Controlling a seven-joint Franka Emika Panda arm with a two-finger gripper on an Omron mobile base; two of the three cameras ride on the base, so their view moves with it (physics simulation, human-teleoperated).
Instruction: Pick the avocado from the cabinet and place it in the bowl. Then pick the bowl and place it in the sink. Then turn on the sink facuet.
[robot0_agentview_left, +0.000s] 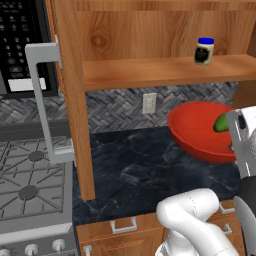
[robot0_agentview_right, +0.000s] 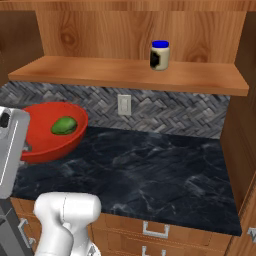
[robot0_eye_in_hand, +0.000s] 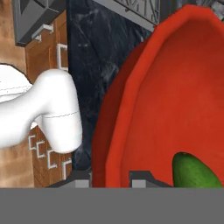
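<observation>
Dark counter (robot0_agentview_right: 150, 165): jaws clenched on bowl (robot0_eye_in_hand: 175, 100) rim; avocado (robot0_agentview_right: 64, 125) inside; left base view adds stove (robot0_agentview_left: 30, 185).

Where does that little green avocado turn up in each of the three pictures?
Left base view: the avocado lies at the right edge, inside the red bowl, partly behind the robot's hand.
Right base view: it lies at the left, in the bowl.
Hand view: it lies at the bottom right, in the bowl, just right of the gripper shut on the rim.
Shared landmark: the red bowl.
</observation>
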